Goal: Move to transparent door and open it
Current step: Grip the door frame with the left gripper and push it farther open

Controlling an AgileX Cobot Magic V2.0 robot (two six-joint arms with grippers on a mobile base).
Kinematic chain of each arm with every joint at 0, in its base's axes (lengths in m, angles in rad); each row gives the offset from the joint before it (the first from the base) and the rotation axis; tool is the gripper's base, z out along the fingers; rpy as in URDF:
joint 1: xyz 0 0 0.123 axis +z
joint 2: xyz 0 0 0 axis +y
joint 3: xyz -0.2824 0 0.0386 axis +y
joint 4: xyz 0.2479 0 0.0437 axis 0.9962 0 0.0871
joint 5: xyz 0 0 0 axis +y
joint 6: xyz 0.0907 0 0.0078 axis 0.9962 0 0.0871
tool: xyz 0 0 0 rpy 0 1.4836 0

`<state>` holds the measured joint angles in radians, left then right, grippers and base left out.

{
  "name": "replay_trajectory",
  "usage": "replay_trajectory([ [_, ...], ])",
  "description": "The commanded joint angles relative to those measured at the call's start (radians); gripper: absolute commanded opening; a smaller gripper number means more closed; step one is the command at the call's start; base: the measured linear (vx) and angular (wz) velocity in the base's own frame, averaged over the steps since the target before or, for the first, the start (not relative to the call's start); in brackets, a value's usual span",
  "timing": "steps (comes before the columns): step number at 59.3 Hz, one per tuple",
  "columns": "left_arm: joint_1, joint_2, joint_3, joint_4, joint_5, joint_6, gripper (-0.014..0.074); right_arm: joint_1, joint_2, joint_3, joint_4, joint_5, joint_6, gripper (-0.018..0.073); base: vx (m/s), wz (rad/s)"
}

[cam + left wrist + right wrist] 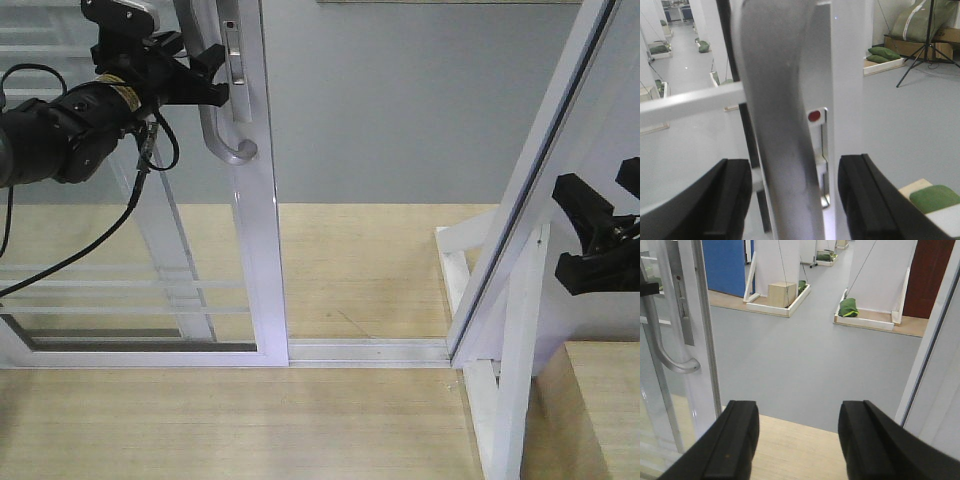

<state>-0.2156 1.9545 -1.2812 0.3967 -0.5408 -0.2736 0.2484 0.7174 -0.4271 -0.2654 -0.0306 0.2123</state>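
Upper left of front view | transparent door [262,250] stood upright, curved handle [212,125] long axis vertical | left gripper [211,77] nearer, jaws spread either side of handle, gaps showing, not clamped | right gripper [600,238] at right edge, spread, empty, well apart | judged next: clamp, slide door leftward.

A big indoor test hall: ahead of the right claw [797,437], grey floor [805,355] runs between white partition mock-ups [880,275] on wooden plinths [875,320] with green bags [849,306]; a tripod [926,45] stands beyond the left claw [795,200].
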Motion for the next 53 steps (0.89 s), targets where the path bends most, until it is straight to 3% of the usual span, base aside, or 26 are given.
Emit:
replay_trajectory([
  [1,-0.003,-0.032,-0.067,-0.023,-0.071,0.003,0.0504,-0.003,-0.005,-0.029,-0.005,-0.058,-0.010,0.0440,0.00,0.00],
  [27,0.001,-0.017,-0.083,-0.059,0.012,0.005,0.0447,-0.003,-0.005,-0.029,-0.005,-0.037,-0.010,0.0440,0.00,0.00],
  [36,0.029,-0.018,-0.083,-0.112,0.030,0.006,0.0447,-0.003,-0.005,-0.029,-0.005,-0.037,-0.010,0.0440,0.00,0.00],
  [53,0.090,-0.086,-0.083,-0.108,0.160,0.006,0.0447,-0.003,-0.005,-0.029,-0.005,-0.026,-0.010,0.0440,0.00,0.00],
])
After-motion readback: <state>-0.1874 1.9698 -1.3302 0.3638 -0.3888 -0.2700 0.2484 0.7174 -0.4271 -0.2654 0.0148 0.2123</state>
